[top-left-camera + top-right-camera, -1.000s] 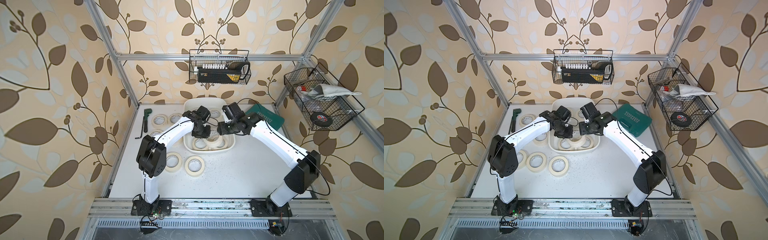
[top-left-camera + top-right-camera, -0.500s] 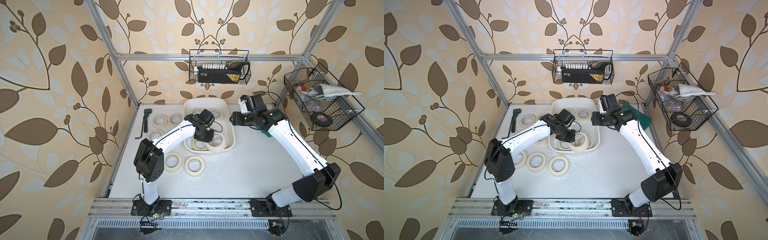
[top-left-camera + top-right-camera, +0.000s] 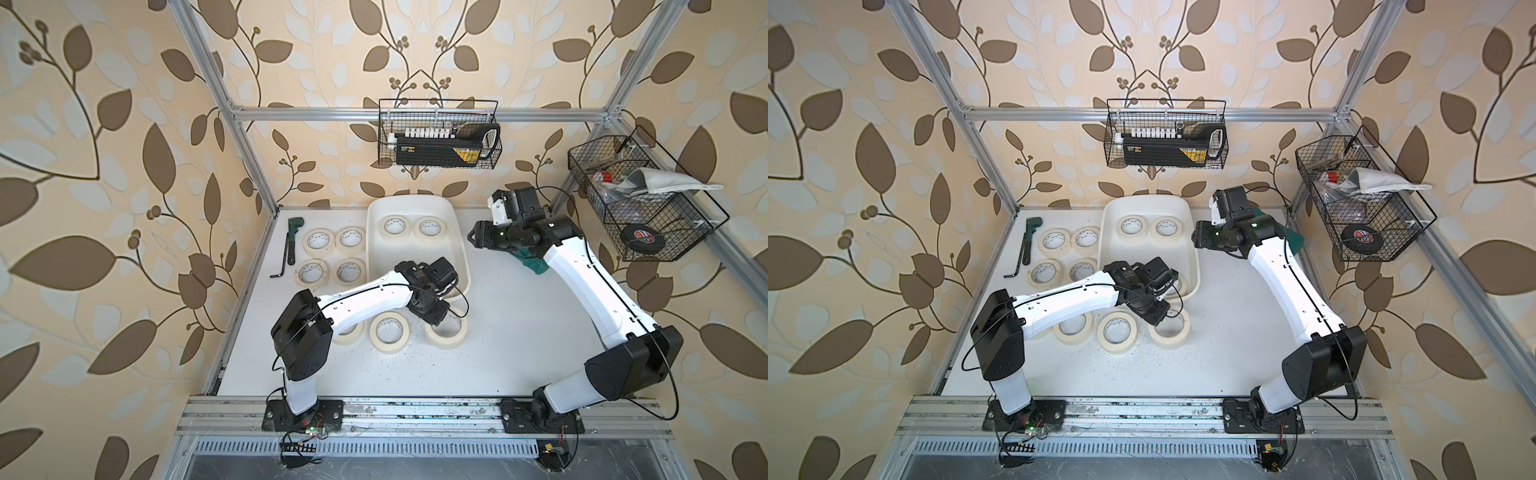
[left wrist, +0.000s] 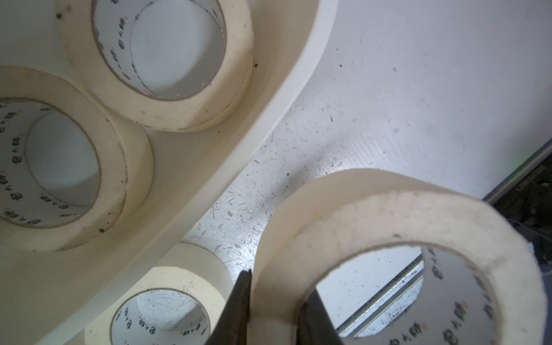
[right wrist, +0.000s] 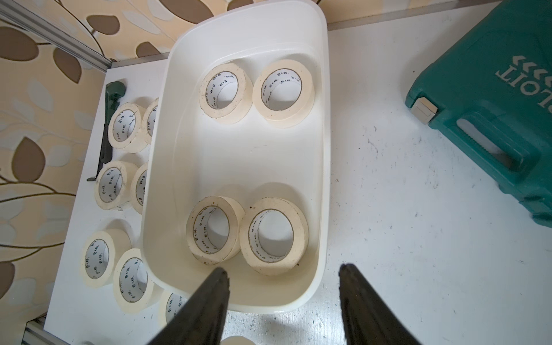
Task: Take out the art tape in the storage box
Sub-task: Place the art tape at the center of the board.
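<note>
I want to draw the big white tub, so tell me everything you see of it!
The white tub looks like smooth plastic: a shallow rectangle with rounded corners, sloped sides and an open top. It sits flat on the white table, toward its far edge. Four cream tape rolls lie flat inside, two at each end, bare floor between.
</note>
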Motion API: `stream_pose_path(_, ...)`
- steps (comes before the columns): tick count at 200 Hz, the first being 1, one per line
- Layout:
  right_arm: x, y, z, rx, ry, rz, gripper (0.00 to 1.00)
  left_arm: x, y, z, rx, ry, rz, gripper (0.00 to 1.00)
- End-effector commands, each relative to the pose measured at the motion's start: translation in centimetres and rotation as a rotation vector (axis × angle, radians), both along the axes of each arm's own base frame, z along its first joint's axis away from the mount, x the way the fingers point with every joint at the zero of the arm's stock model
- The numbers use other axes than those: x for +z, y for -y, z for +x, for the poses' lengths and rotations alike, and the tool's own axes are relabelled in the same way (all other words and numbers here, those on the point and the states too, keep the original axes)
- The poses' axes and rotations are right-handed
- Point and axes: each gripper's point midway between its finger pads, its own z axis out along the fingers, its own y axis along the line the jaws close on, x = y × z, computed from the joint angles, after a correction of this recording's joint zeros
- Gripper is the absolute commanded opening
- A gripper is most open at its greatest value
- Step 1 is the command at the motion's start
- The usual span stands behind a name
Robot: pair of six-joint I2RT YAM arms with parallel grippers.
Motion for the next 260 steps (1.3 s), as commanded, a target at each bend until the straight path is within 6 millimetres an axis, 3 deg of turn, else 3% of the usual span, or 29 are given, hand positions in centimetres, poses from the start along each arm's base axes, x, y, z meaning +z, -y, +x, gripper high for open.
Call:
stream_pose_path(1, -1.5, -0.2, 0.0, 0.009, -0.039, 0.01, 0.6, 0.1, -0.1, 0.9, 0.023, 0.081, 0.013, 0.0)
stream_pose_path(137, -2.4, -0.2, 0.0, 0.006, -0.069, 0.009, 0.6, -5.8, -1.9, 1.5, 0.176, 0.186, 0.143, 0.0)
stream_pose_path(182, -2.9, -0.4, -0.1, 0.008, -0.084, 0.011, 0.6, -6.8, -2.6, 1.7, 0.213, 0.201, 0.176, 0.0)
stream_pose_path(206, -3.1, -0.4, -0.1, 0.009, -0.09, 0.017, 0.6, -6.6, -3.0, 2.3, 0.215, 0.235, 0.203, 0.27)
stream_pose_path(260, -3.6, -0.7, 0.0, 0.011, -0.108, 0.029, 0.6, -6.0, -2.5, 1.9, 0.209, 0.214, 0.172, 0.38)
